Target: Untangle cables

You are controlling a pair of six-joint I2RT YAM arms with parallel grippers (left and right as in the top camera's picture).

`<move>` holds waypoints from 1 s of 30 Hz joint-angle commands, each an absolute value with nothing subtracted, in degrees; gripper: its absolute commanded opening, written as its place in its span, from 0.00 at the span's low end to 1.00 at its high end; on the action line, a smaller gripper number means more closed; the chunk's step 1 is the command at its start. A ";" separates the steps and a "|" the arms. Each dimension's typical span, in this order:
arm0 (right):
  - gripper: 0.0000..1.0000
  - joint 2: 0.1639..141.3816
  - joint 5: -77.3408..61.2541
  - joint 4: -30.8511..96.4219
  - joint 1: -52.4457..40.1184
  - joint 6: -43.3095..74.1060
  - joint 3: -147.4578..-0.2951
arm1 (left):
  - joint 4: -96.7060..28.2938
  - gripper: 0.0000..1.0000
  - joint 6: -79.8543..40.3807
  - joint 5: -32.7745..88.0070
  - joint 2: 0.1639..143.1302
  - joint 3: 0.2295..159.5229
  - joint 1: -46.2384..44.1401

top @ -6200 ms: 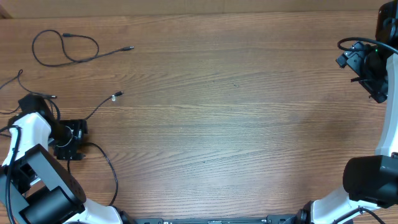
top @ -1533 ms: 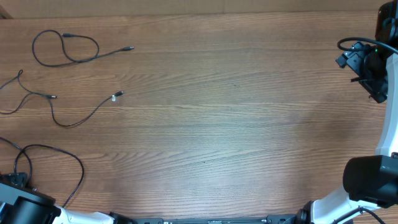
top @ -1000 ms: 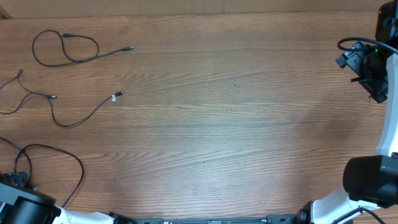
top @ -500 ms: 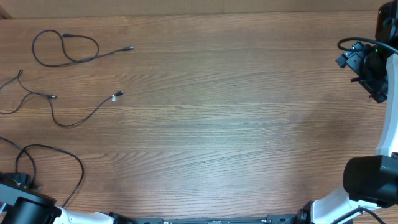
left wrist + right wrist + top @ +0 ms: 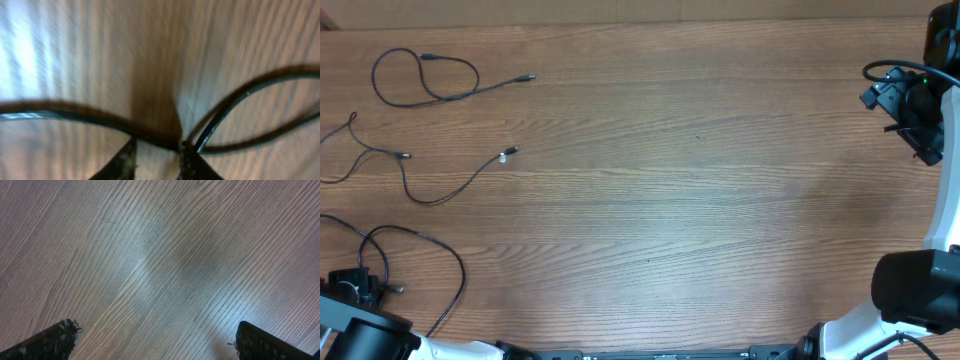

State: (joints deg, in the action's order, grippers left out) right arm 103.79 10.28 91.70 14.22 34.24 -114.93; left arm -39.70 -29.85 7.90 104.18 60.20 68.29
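Observation:
Two thin black cables lie apart at the far left of the wooden table (image 5: pixel 670 180): a looped one (image 5: pixel 432 57) and a branching one (image 5: pixel 403 157) with a silvery tip (image 5: pixel 507 153). A third black cord (image 5: pixel 457 268) loops at the near left beside my left gripper (image 5: pixel 358 285); I cannot tell whether it is a task cable or the arm's own wire. In the left wrist view that cord (image 5: pixel 250 91) bends right at the tips of my left gripper (image 5: pixel 158 147), whose jaws stand slightly apart with the cord running across the gap between their tips. My right gripper (image 5: pixel 923 145) (image 5: pixel 156 332) is wide open and empty.
The right arm's thick black wire (image 5: pixel 885 70) arches at the far right edge. Both arm bases stand along the near edge, the left one (image 5: pixel 370 335) and the right one (image 5: pixel 910 290).
Since 6.2 s ago my left arm has pulled back from the cables to the near left corner. In the last half second the cord beside it shifted and its loop changed shape.

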 commanded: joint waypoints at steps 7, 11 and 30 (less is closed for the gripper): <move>1.00 103.68 10.26 91.61 14.28 34.02 -114.72 | -41.78 0.08 -31.09 22.74 104.77 66.67 68.20; 1.00 103.70 10.26 91.61 14.28 34.02 -114.69 | -42.06 0.59 -31.11 18.41 104.77 66.83 68.25; 1.00 103.70 10.26 91.61 14.28 34.02 -114.72 | -39.57 0.04 -30.79 -12.69 105.54 65.95 68.29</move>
State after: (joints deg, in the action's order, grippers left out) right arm 103.79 10.28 91.68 14.22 34.22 -114.93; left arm -39.92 -28.56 -8.75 104.40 66.04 68.29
